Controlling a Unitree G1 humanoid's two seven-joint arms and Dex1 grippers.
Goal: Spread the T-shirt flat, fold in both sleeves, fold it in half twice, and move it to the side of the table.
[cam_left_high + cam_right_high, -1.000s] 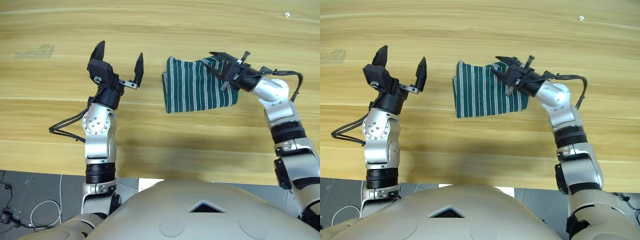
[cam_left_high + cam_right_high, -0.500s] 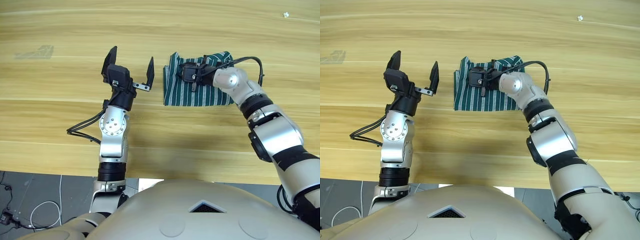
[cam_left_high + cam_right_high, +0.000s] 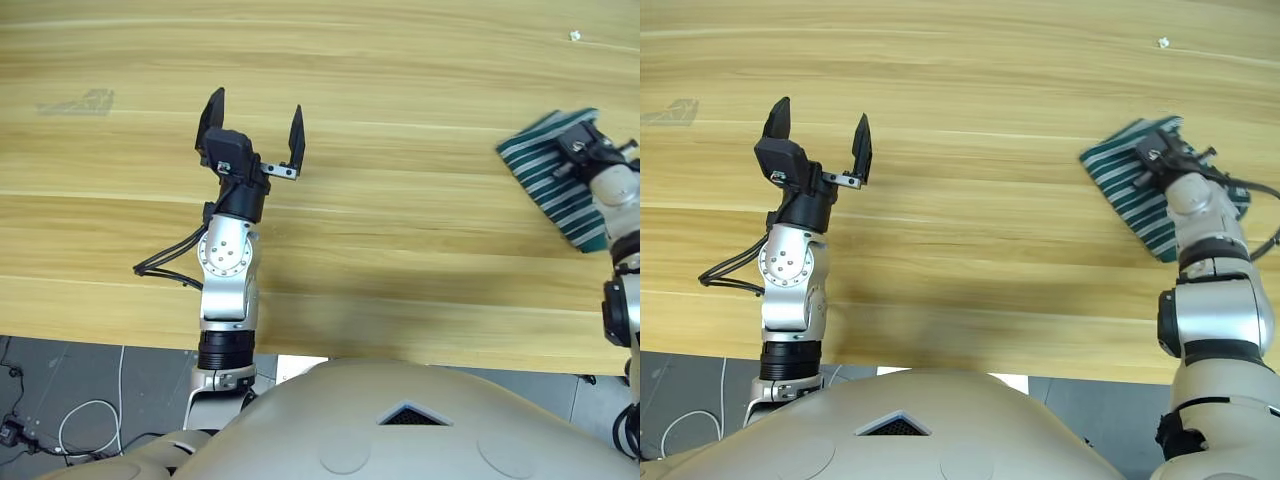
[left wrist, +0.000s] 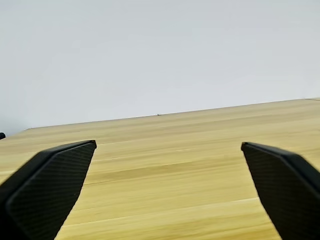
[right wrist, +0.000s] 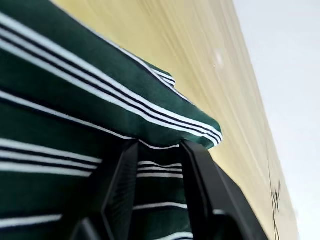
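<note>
The folded T-shirt is pressed under the right gripper at the right side of the table, long axis slanting nearward, while the left gripper is held open, well apart.

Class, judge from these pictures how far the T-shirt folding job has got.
Done: the T-shirt lies folded into a small packet near the right edge of the table. In hand: the right gripper presses on it, jaws part open. Left: lifting the right gripper off the cloth; the left gripper hovers open, apart.
</note>
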